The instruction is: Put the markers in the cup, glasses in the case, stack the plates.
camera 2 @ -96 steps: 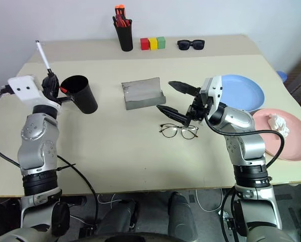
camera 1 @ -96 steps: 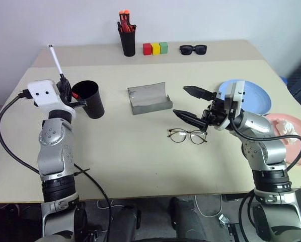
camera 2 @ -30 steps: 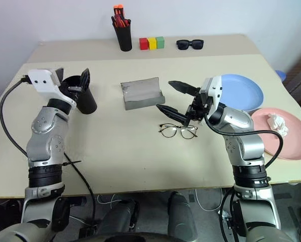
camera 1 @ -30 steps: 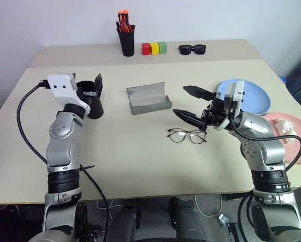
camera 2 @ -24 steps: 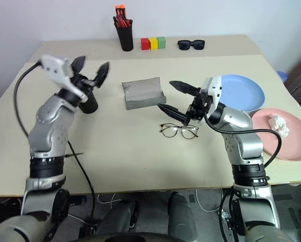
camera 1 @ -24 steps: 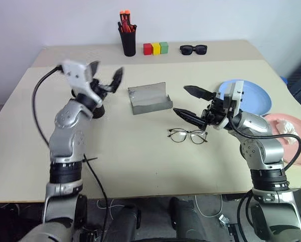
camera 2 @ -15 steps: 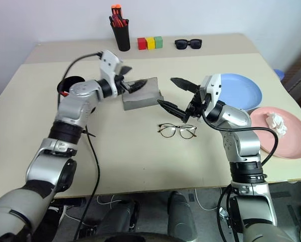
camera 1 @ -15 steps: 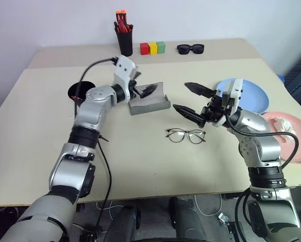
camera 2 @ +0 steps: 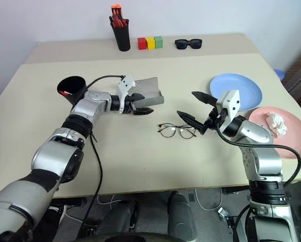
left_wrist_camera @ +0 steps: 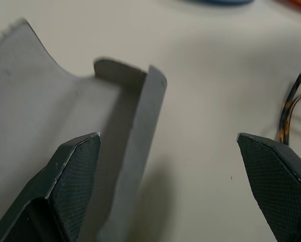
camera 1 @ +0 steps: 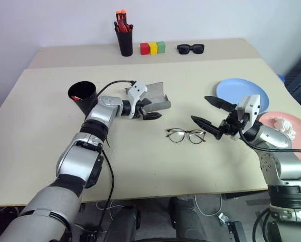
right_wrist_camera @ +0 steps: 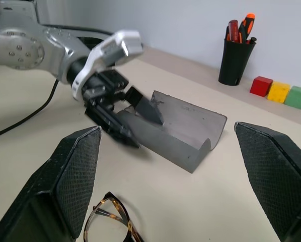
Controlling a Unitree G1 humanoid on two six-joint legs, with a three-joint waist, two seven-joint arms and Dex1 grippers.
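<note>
Two pincers, both spread wide and empty, flank the glasses [camera 1: 186, 135] on the worktop [camera 1: 140, 161].

The left pincer [camera 1: 149, 108] sits at the front wall of the open grey case [camera 1: 158, 98], one finger inside the trough and the other outside it, gripping nothing. The right pincer [camera 1: 211, 115] hovers just right of the glasses, its fingers pointing toward the case, clear of the frames. The black cup [camera 1: 83, 97] stands just behind the left arm, something red showing inside it; whether the markers are there cannot be told. The blue plate [camera 1: 236, 89] lies just beyond the right pincer, and the pink plate [camera 1: 297, 146], with a crumpled white wad on it, lies behind that arm's wrist, unstacked.
</note>
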